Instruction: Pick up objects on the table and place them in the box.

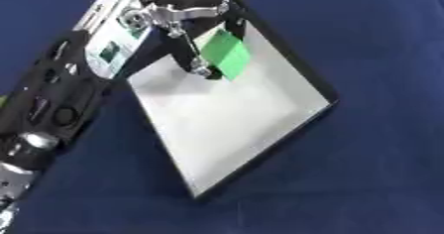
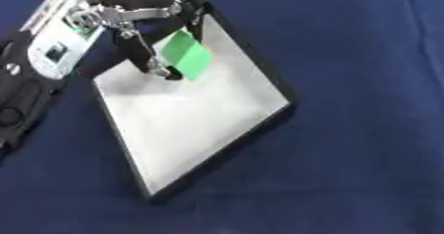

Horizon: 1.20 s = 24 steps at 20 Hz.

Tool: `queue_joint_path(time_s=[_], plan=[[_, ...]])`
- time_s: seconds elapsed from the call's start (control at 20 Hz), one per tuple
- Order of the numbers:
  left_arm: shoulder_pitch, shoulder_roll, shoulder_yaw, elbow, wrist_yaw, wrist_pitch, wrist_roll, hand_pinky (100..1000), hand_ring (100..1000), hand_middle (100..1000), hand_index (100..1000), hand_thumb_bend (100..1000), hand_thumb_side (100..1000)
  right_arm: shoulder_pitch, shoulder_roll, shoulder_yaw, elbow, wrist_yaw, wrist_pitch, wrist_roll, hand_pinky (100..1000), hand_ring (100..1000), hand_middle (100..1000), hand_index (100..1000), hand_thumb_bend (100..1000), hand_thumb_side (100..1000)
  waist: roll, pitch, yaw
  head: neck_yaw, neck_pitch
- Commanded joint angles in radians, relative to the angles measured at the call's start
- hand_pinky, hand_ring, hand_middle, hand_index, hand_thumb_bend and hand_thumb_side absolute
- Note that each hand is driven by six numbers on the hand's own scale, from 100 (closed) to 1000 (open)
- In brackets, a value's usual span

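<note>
Left eye view: left forearm (image 1: 52, 104) nearest, running up from lower left over the blue tabletop (image 1: 373, 168). Left hand (image 1: 187, 10) above far corner of the shallow box (image 1: 225, 124); fingers (image 1: 197, 67) curled round the green block (image 1: 227, 54), held over the box floor.

Right eye view: block touching fingers at its left edge; right hand not visible.

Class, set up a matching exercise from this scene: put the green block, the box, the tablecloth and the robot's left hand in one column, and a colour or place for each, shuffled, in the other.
1. green block
2. box
3. tablecloth
4. left hand

A. dark blue
B. white floor, black rim
C. above the box's far corner
D. held over the box

Pairs: 1-D, 2-B, 3-A, 4-C
</note>
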<state>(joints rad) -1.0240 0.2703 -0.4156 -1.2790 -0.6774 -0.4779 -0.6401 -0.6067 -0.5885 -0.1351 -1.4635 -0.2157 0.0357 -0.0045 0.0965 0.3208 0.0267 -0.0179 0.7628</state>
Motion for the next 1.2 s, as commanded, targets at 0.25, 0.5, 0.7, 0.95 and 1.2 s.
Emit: queue_joint_path(time_s=[0.25, 0.5, 0.7, 0.95, 1.2], plan=[[0.013, -0.009, 0.001, 0.032, -0.089, -0.185, -0.177, 766, 708, 655, 730, 410, 100, -0.009, -0.034, -0.005, -0.008, 0.002, -0.005, 0.006, 1000, 993, 991, 882, 100, 470, 0.004, -0.117, -0.003, -0.002, -0.003], [0.027, -0.017, -0.005, 0.069, -0.162, -0.196, -0.179, 894, 849, 807, 874, 406, 431, -0.009, -0.034, -0.003, -0.011, 0.001, -0.006, 0.008, 1000, 993, 990, 882, 100, 470, 0.004, -0.116, -0.005, 0.0, -0.005], [0.033, -0.015, 0.012, 0.076, -0.193, -0.188, -0.143, 972, 906, 854, 923, 488, 808, -0.006, -0.035, -0.001, -0.011, 0.002, -0.005, 0.01, 1000, 993, 990, 882, 100, 470, 0.004, -0.117, -0.004, -0.001, -0.016], [0.034, -0.003, 0.025, 0.055, -0.211, -0.181, -0.098, 985, 919, 863, 933, 595, 833, -0.002, -0.033, 0.003, -0.007, 0.004, -0.004, 0.014, 1000, 993, 990, 882, 100, 470, 0.003, -0.124, -0.001, -0.009, -0.034], [0.025, 0.029, 0.051, -0.014, -0.173, -0.17, -0.081, 981, 915, 858, 927, 614, 772, 0.004, -0.035, 0.003, -0.004, 0.006, -0.006, 0.015, 1000, 994, 990, 882, 100, 470, 0.002, -0.13, 0.003, -0.018, -0.035]])
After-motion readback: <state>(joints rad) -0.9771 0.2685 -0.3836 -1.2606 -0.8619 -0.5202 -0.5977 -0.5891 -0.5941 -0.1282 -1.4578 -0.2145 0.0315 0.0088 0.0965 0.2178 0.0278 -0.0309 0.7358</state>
